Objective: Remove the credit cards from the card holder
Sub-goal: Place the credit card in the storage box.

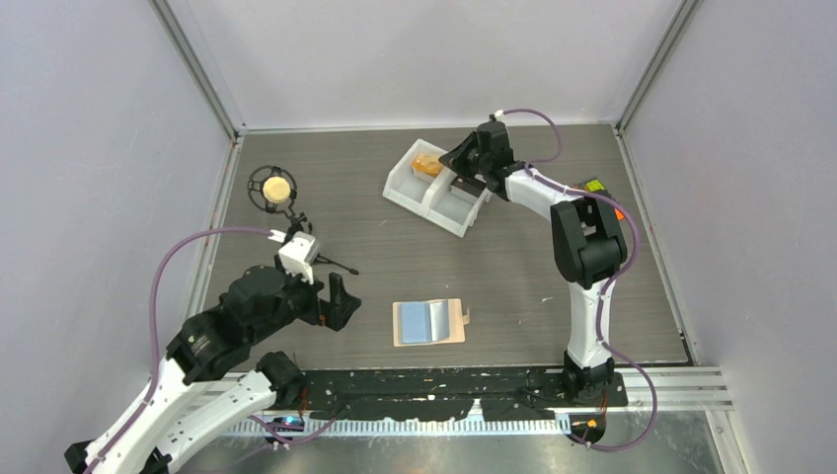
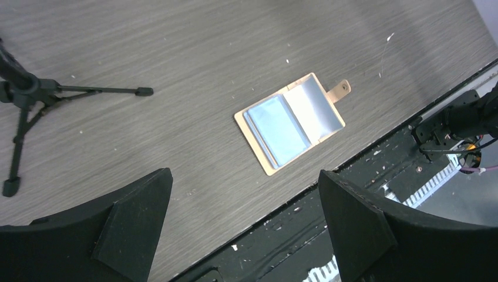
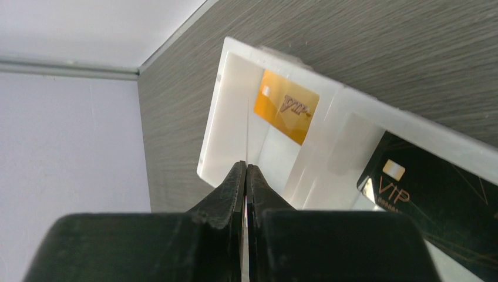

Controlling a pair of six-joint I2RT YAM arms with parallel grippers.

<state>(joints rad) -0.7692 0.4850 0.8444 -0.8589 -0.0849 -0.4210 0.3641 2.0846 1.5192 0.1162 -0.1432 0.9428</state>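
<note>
Pale lilac walls close in a gray wood-grain table (image 1: 375, 247). Near its front edge the card holder (image 1: 429, 322) lies flat and spread open, light blue lining up, with its snap tab (image 2: 339, 90) sticking out from one side. The left gripper (image 2: 244, 176) hangs well above the table to the left of the card holder, released, its two black fingers (image 2: 138, 223) spread wide and touching nothing.

Toward the back of the table sits a white two-compartment bin (image 1: 454, 212). An orange card (image 3: 286, 107) lies in one compartment and a black card (image 3: 423, 194) in the other, both face up. The right gripper (image 3: 246, 167) hovers over the orange card's compartment, clenched tight on what looks like a third card (image 3: 247, 135), seen edge-on as a thin pale line reaching out past the fingertips. It is apart from the orange card.

A small black tripod (image 2: 23, 94) stands on the table's left side, well away from the card holder.
</note>
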